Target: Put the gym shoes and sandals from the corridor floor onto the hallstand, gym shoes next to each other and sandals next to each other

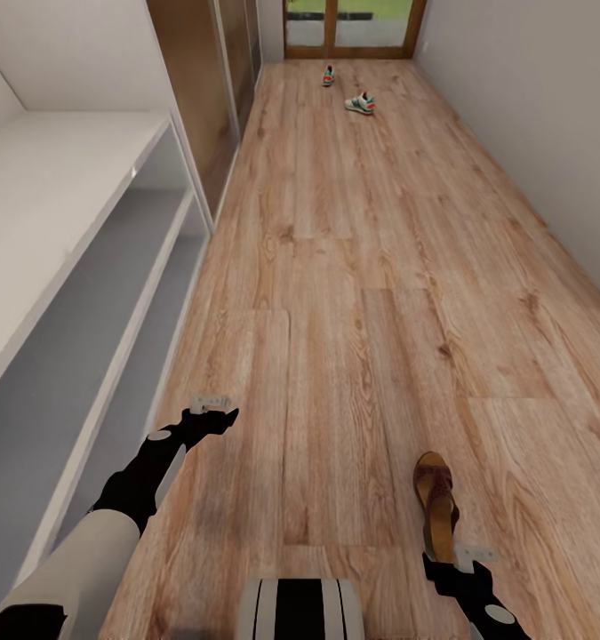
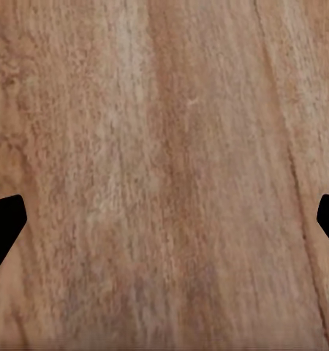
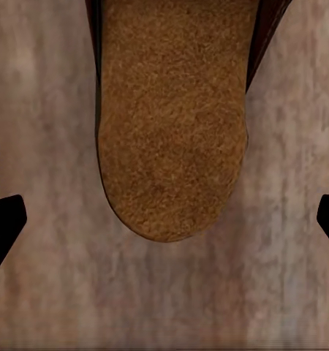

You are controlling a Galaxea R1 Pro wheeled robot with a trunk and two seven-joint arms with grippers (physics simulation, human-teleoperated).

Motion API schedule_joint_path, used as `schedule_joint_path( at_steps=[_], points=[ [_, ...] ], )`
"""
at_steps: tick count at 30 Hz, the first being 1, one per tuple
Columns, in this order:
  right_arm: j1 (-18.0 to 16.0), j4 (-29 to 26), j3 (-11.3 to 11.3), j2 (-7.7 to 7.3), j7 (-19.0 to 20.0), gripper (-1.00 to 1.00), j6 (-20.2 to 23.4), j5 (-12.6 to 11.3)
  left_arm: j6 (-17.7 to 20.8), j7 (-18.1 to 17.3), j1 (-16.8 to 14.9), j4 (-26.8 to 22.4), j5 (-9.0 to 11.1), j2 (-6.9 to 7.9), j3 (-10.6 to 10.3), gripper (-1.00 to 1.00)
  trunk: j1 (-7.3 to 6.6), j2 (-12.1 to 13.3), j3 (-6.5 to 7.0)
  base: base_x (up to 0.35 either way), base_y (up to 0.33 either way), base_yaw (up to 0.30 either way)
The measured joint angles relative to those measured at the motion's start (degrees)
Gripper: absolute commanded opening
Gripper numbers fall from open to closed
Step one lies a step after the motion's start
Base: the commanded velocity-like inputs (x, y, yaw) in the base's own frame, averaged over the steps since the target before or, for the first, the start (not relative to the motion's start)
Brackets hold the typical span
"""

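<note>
Hallstand [image 1: 86, 231] runs along the left side of the corridor, its shelves open toward the floor [image 1: 353, 293]. One sandal [image 1: 436, 502] lies on the floor near the robot, to the right, lengthwise along the corridor. Right gripper [image 1: 455, 562] is over the sandal's heel end, jaws wide apart; the heel is between them. Left gripper [image 1: 212, 411] is over bare floor [image 2: 164, 175] beside the hallstand's lower shelf, jaws wide apart. Two gym shoes [image 1: 360, 103] lie far down the corridor near the end doors [image 1: 353, 27], one [image 1: 329, 76] behind and left of the other, apart.
</note>
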Motion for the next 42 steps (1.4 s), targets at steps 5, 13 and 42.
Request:
schedule_joint_path(
  at_steps=[5, 13, 42],
  points=[
    [0.0, 0.0, -0.02, 0.0, 0.0, 1.0, 0.0, 0.0, 0.0, 0.0, 0.01, 0.0, 0.0, 0.0, 0.0, 1.0, 0.13, -0.07, -1.11, 0.0, 0.0, 0.0],
    [0.0, 0.0, 0.01, 0.0, 0.0, 1.0, 0.0, 0.0, -0.04, 0.0, 0.02, 0.0, 0.01, 0.0, 0.0, 1.0, 0.18, -0.1, -1.56, 0.0, 0.0, 0.0],
    [0.0, 0.0, -0.07, 0.0, -0.08, 1.0, 0.0, 0.0, -0.17, 0.18, 0.75, -0.13, -0.05, 0.0, 0.0, 1.0, 0.17, -0.1, -1.56, 0.048, 0.009, 0.0]
  ],
)
